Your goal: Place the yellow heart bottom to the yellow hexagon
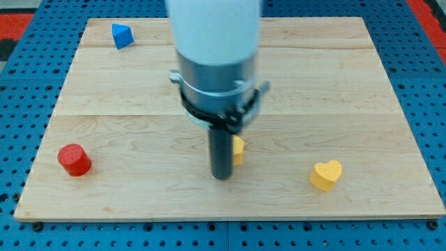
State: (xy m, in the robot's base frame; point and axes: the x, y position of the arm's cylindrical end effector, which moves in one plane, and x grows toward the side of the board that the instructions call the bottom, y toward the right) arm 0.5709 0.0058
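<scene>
Down near the view's bottom centre, my tip [221, 176] rests on the wooden board [334, 84]. No pincer exists on this arm: it ends in a plain dark rod [221, 150] with nothing that opens, closes or holds. The rod hangs from a grey collar [217, 80] under a white housing [214, 24] that fills the view's top centre.

Just beside the rod on the view's right sits the yellow hexagon [238, 150], largely hidden behind the rod so that only a sliver of it shows. I cannot tell whether my tip touches it or merely stands close by.

Farther toward the view's right, well apart from my tip and from the hexagon, lies the yellow heart [326, 174], near the board's bottom edge and slightly lower in the view than the hexagon.

Toward the view's left, well apart from my tip, stands 1 red cylinder [74, 160] near the board's bottom left corner. At the view's top left, 1 blue block [122, 35] of wedge-like shape sits by the far edge.

Around the board runs a blue perforated surface [28, 90].
</scene>
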